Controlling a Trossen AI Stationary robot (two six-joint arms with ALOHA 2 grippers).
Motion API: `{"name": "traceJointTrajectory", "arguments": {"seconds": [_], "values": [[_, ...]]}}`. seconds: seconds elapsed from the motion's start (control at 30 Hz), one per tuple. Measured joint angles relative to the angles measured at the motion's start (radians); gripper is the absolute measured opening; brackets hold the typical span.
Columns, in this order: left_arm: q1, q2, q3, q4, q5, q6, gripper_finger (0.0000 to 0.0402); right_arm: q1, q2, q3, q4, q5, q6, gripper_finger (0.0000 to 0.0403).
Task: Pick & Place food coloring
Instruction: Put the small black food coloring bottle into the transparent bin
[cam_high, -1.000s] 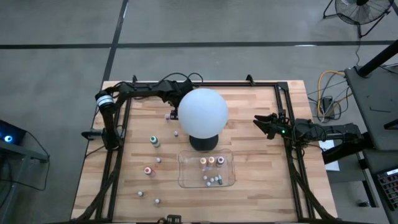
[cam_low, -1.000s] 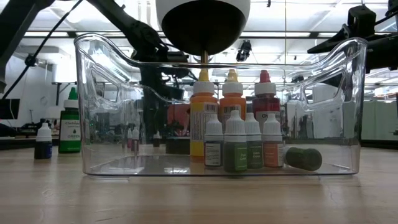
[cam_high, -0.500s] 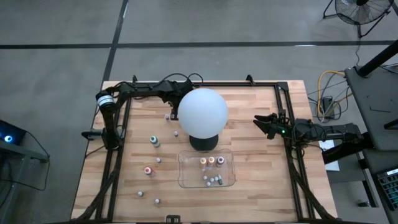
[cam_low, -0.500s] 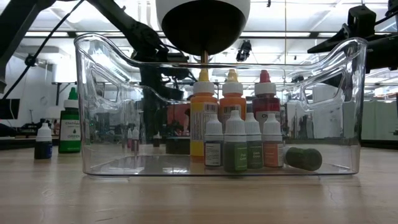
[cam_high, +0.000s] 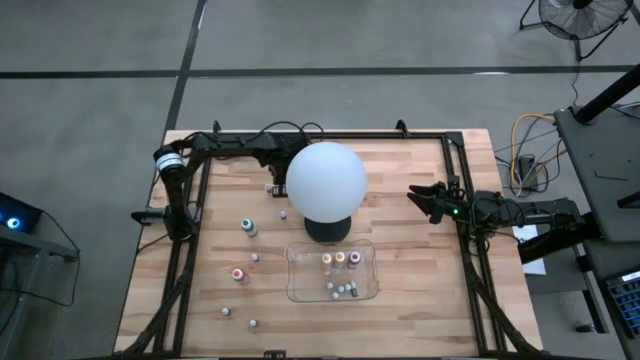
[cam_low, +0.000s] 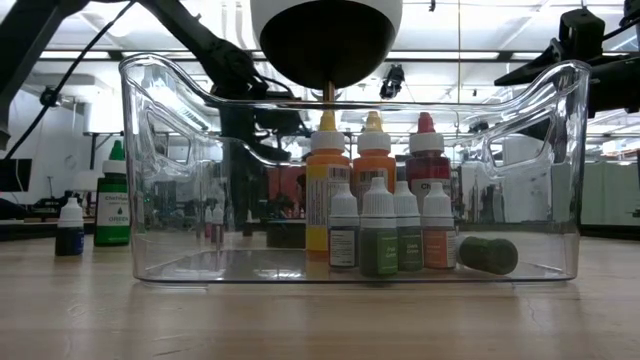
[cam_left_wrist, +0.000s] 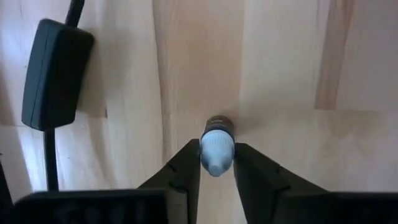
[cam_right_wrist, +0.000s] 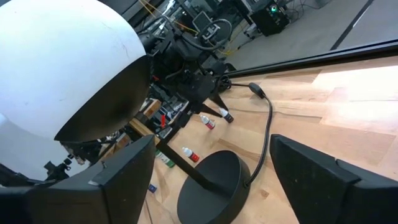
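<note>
The left gripper (cam_left_wrist: 217, 168), at the table's far edge behind the white globe (cam_high: 326, 181), has its fingers closed against the sides of a small white-capped food coloring bottle (cam_left_wrist: 217, 148) standing on the wood; eight more bottles already sit in the clear plastic tray (cam_high: 298, 288). The hold looks high and narrow, so the bottle could tip or slip out on lifting. Both wrist views show this grasp, though the globe hides it from above; the right gripper (cam_high: 420, 198) waits, fingers spread, at the table's right side.

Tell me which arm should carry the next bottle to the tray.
Left. Its gripper already straddles a small bottle on the table behind the white globe. The right gripper hangs open and empty at the right edge.
</note>
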Motion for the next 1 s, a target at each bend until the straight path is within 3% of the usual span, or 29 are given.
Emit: {"name": "traceJointTrajectory", "arguments": {"seconds": [0.47,1.0], "values": [[0.0,-0.021,-0.015,-0.008,0.008,-0.036,0.0054,0.0,0.0,0.0,0.0,0.0,0.0,0.0301],[0.0,-0.274,-0.011,-0.182,0.015,-0.208,0.0037,0.0,0.002,0.0,0.0,0.0,0.0,0.0306]]}}
